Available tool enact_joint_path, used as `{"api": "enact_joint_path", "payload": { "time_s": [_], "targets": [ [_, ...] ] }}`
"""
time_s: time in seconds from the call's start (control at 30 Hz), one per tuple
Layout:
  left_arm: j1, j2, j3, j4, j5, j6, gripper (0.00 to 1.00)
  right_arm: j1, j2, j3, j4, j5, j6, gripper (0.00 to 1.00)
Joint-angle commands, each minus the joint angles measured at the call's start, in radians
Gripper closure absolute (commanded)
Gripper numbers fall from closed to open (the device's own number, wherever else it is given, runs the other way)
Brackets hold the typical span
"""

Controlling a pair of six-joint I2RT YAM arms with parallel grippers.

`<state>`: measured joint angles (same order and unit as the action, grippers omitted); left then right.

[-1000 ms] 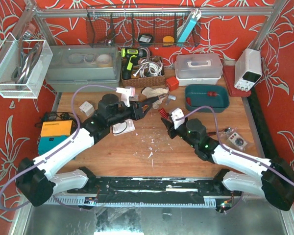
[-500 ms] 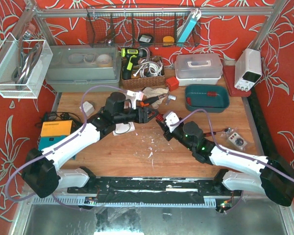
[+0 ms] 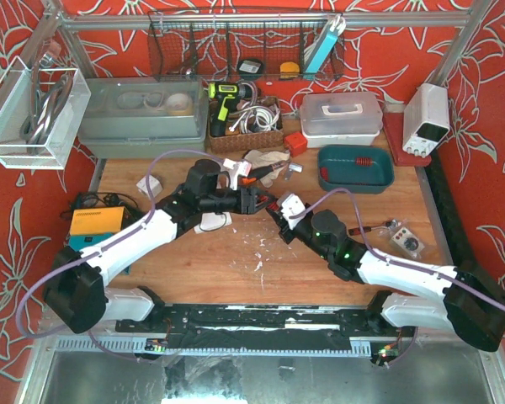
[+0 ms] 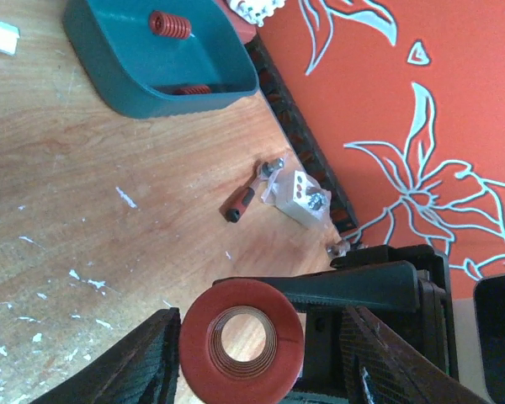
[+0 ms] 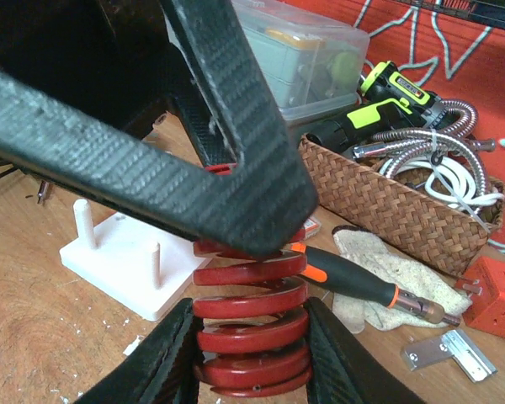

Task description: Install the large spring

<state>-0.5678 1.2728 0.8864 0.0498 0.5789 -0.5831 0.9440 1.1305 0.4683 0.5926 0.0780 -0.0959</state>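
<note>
The large red spring (image 3: 271, 203) is clamped by its lower coils between the fingers of my right gripper (image 5: 248, 316), held above the table. In the right wrist view the spring (image 5: 248, 328) stands upright in the jaws. My left gripper (image 3: 259, 200) has met it from the left. Its fingers (image 5: 236, 181) straddle the spring's free end. In the left wrist view the spring (image 4: 278, 345) shows end-on between the left gripper's (image 4: 257, 345) spread fingers, with a gap on the right side. The white peg base (image 5: 126, 252) lies on the table behind, below the left arm (image 3: 209, 220).
A teal tray (image 3: 353, 180) holding small red springs (image 4: 169, 23) sits at the back right. An orange-black screwdriver (image 5: 353, 278), a glove (image 5: 396, 282) and a wicker basket (image 5: 379, 202) lie behind the spring. A bag of parts (image 3: 404, 240) lies at right.
The left gripper has swung right and the right gripper has carried the spring left. The two have met, and the left fingers now surround the spring's free end.
</note>
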Motion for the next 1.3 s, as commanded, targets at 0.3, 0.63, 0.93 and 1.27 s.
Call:
{"api": "enact_joint_path", "payload": {
  "time_s": [0.3,0.63,0.93,1.27],
  "targets": [
    [0.002,0.012,-0.007,0.051,0.056,-0.019,0.62,0.02,0.015,0.003,0.054,0.0,-0.022,1.0],
    [0.009,-0.011,-0.028,0.057,0.041,0.002,0.94,0.022,0.027,0.018,0.015,0.018,-0.015,0.81],
    [0.02,-0.162,-0.063,-0.015,-0.272,0.112,0.99,0.021,0.029,0.159,-0.302,0.231,0.151,0.2],
    [0.036,-0.273,-0.168,-0.065,-0.788,0.187,1.0,-0.015,-0.034,0.18,-0.488,0.505,0.28,0.01]
  ]
}}
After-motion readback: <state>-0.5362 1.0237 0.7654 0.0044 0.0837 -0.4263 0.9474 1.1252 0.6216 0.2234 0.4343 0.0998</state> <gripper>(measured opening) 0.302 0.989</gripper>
